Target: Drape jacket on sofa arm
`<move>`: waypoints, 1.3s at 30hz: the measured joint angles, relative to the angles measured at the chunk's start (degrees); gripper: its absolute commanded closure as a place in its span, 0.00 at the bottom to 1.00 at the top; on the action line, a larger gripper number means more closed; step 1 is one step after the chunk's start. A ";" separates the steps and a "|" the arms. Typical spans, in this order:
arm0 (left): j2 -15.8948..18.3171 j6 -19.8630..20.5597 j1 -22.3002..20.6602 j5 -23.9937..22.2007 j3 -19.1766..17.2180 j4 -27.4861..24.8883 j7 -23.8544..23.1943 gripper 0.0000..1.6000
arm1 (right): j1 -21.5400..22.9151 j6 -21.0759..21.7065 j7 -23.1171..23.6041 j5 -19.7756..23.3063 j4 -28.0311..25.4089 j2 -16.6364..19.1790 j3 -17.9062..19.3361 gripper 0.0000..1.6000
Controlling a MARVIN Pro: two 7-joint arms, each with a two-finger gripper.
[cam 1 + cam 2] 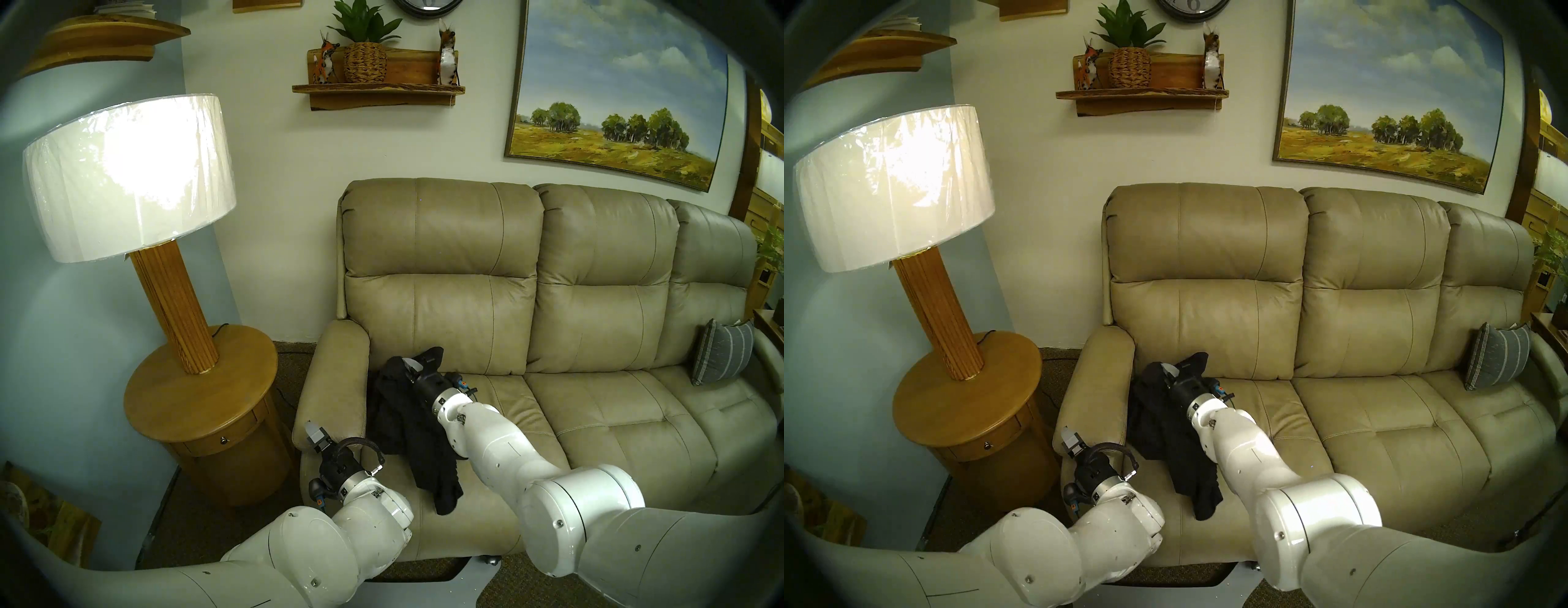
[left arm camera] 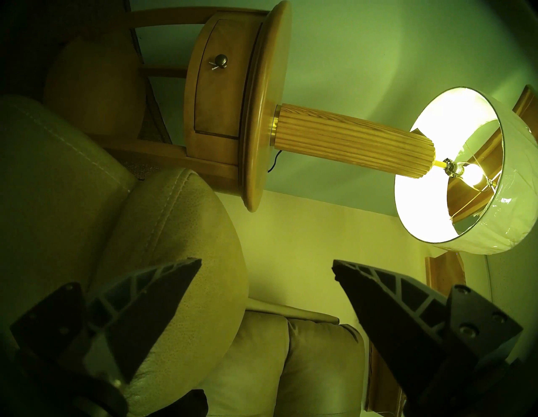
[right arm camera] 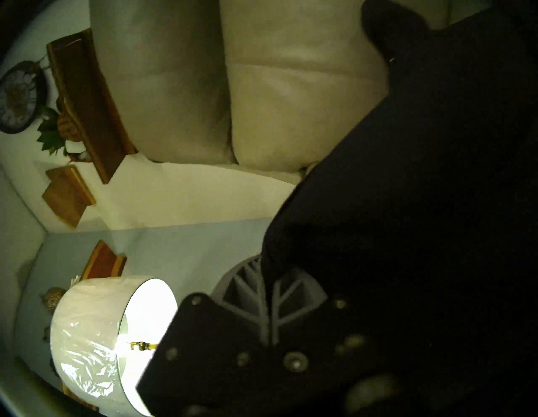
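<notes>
Between my two arms, over the leftmost seat cushion, hangs the jacket (image 1: 399, 429); my right gripper (image 1: 410, 368) is clamped on its upper end, fingers pressed together with black cloth pinched between them, as my right wrist view shows from close up; the rest of the garment trails down and toward me in a long dark fall, its lower end resting on the front of the seat

What matters for the coming move is the direction from that grip to the sofa arm (image 1: 335, 395); the armrest lies to the left of my right gripper, just beside the hanging cloth, and looks a little lower than the point where I hold it; its long axis runs from the backrest toward me, roughly parallel to the line of the dangling jacket; so I judge the carry should go sideways, leftward across that axis, so the cloth falls on both flanks of the rounded top rather than along it

My left gripper (image 1: 316, 437) stands with its fingers wide apart and holds nothing; it sits at the front end of the armrest, nearer to it than the right one; whether it touches the leather I cannot tell; it may crowd the landing spot; beyond the armrest stands the side table (image 1: 169, 420) with the lamp (image 1: 127, 178), so overshoot is worth avoiding
</notes>
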 measured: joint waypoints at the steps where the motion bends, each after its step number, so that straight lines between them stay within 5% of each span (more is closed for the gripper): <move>1: 0.00 0.00 0.00 0.00 0.00 0.00 0.01 0.00 | 0.20 0.21 0.14 -0.26 -0.42 -0.47 -0.54 1.00; 11: 0.01 0.01 0.01 0.06 0.00 0.00 0.10 0.00 | 0.68 1.80 -0.33 -4.37 -3.59 -5.80 -9.80 1.00; 21: 0.65 0.62 0.52 0.65 0.41 0.00 0.09 0.00 | 0.05 -1.24 -6.40 -6.78 -2.84 -10.51 -17.62 1.00; 39: 1.36 1.83 1.33 1.53 1.09 0.00 0.17 0.00 | 2.29 -9.22 -12.72 -5.99 4.50 -16.74 -16.93 1.00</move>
